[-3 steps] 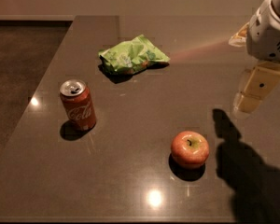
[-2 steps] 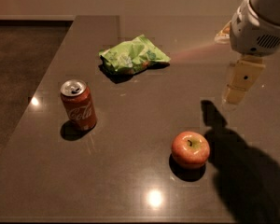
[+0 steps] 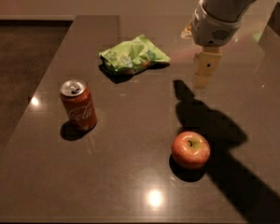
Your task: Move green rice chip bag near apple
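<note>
While the green rice chip bag (image 3: 133, 55) lies crumpled on the far middle of the dark table (image 3: 126, 171), the gripper (image 3: 203, 78) hangs in the air to its right, apart from it and at about the same depth on the tabletop. Nothing is held, and the gripper is spread open; two pale tan fingers show, set apart. The arm (image 3: 219, 13) enters from the upper right corner, its grey-white wrist housing tilted a little to the left above the gripper. Its shadow falls across the table to the right of the apple (image 3: 191, 149). The apple sits near the front, well apart from the bag. A red Coca-Cola can (image 3: 78, 105) stands upright at the left, also well apart from the bag. Compared with a second ago, the gripper has travelled leftward from the right edge toward the bag; bag, apple and can have not shifted.
</note>
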Controlling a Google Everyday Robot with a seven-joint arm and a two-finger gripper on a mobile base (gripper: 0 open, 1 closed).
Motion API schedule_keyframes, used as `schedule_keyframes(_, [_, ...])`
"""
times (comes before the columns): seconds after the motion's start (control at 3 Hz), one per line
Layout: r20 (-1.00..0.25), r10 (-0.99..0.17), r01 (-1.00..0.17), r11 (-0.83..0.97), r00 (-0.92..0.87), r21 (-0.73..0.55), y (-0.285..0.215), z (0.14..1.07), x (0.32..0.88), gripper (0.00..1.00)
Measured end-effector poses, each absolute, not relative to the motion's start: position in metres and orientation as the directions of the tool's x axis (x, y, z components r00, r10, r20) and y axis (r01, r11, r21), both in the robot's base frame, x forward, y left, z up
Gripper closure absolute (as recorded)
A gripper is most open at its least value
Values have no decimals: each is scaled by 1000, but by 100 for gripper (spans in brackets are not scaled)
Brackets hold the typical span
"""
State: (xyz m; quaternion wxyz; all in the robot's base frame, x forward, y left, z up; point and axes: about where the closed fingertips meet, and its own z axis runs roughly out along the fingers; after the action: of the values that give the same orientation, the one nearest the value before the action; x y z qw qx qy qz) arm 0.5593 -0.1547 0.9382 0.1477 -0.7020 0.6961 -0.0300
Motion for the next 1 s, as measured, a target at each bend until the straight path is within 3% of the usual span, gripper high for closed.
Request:
schedule_keyframes(0.67, [-129,-979,-945,-110,156,-309,-119,922,640,0])
schedule_keyframes(1.0, [-136,-964,-931,-177,230,-319,-71,914,675,0])
